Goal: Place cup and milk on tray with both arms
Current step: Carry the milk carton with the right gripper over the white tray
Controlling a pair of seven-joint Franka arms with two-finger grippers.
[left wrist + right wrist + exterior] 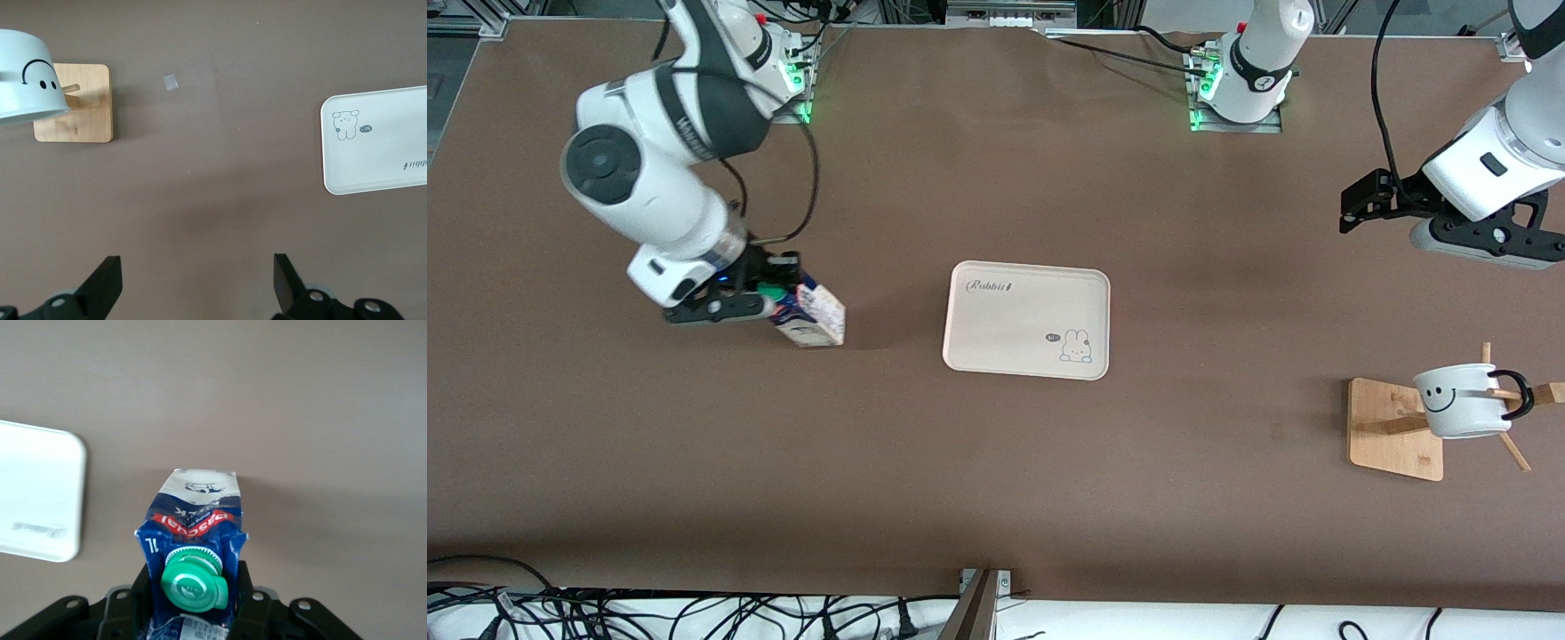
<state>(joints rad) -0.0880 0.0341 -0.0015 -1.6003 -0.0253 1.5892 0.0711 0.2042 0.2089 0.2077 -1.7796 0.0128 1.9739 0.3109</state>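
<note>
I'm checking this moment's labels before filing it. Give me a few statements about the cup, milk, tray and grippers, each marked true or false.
1. The right gripper has its jaws shut on the milk. True.
2. The cup sits on the tray. False: it hangs on the wooden rack, toward the left arm's end of the table.
3. The left gripper is open and holds nothing. True.
4. The tray carries the milk. False: nothing lies on the tray.
</note>
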